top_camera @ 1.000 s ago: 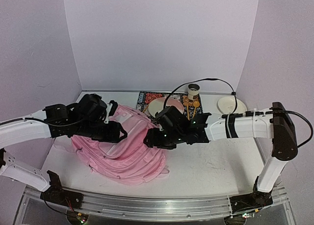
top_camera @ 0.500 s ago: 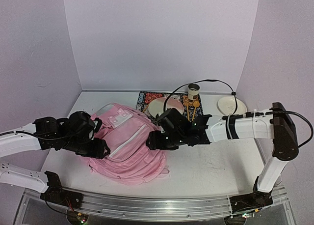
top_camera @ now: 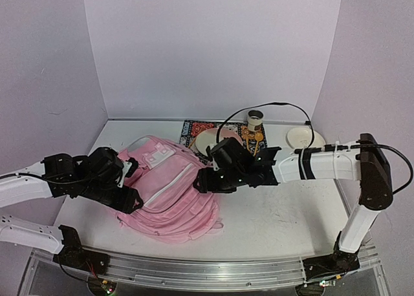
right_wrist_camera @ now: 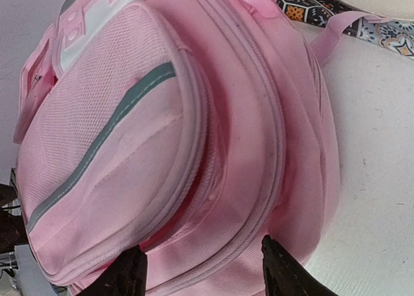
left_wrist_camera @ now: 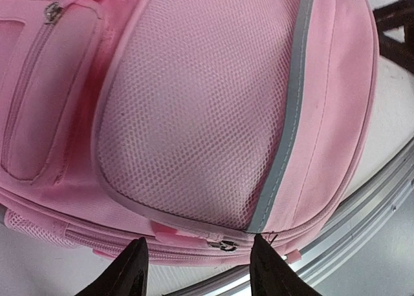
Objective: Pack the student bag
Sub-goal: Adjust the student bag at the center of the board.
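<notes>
The pink student bag [top_camera: 174, 189] lies flat on the table at centre left, with its white patch [top_camera: 158, 156] towards the back. My left gripper [top_camera: 132, 199] is open at the bag's left near edge. In the left wrist view its open fingers [left_wrist_camera: 199, 260] straddle a metal zipper pull [left_wrist_camera: 225, 245] on the bag's side seam, below the mesh pocket [left_wrist_camera: 194, 115]. My right gripper [top_camera: 202, 179] is open at the bag's right side. In the right wrist view the open gripper [right_wrist_camera: 204, 260] hovers over the bag's [right_wrist_camera: 194, 147] zipper seams. Neither gripper holds anything.
A patterned mat [top_camera: 192, 130] with a cream plate [top_camera: 217, 139] lies behind the bag. A paper cup [top_camera: 255, 120] and a white dish [top_camera: 303, 137] stand at the back right. A black cable arcs over them. A metal rail [top_camera: 194, 267] runs along the front edge.
My left arm has drawn back off the top of the bag to its left near edge, uncovering the front pocket and white patch. My right gripper has barely moved.
</notes>
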Available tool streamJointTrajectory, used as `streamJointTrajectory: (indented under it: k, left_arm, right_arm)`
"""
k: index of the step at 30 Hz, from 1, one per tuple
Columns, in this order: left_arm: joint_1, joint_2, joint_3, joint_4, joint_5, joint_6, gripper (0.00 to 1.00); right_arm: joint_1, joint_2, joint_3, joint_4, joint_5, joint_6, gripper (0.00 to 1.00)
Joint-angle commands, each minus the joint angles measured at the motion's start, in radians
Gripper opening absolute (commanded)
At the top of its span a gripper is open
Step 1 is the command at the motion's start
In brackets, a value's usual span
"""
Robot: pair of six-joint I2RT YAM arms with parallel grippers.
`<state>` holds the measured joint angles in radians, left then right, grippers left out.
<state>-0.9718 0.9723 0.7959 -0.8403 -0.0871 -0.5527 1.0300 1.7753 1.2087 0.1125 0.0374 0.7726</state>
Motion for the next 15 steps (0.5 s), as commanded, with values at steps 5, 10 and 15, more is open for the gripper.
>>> streamJointTrajectory:
  k: [5, 10, 15]
  left_arm:
    - [0.000, 0.052, 0.079, -0.005, 0.045, 0.080, 0.54]
    - [-0.001, 0.081, 0.081, 0.006, 0.043, 0.080, 0.54]
    - [-0.001, 0.112, 0.093, 0.015, 0.050, 0.087, 0.54]
  right_arm:
    - [-0.065, 0.075, 0.055, 0.024, -0.101, 0.021, 0.58]
    - [-0.093, 0.116, 0.064, 0.039, -0.123, 0.024, 0.51]
    - [-0.140, 0.141, 0.079, 0.039, -0.137, -0.007, 0.31]
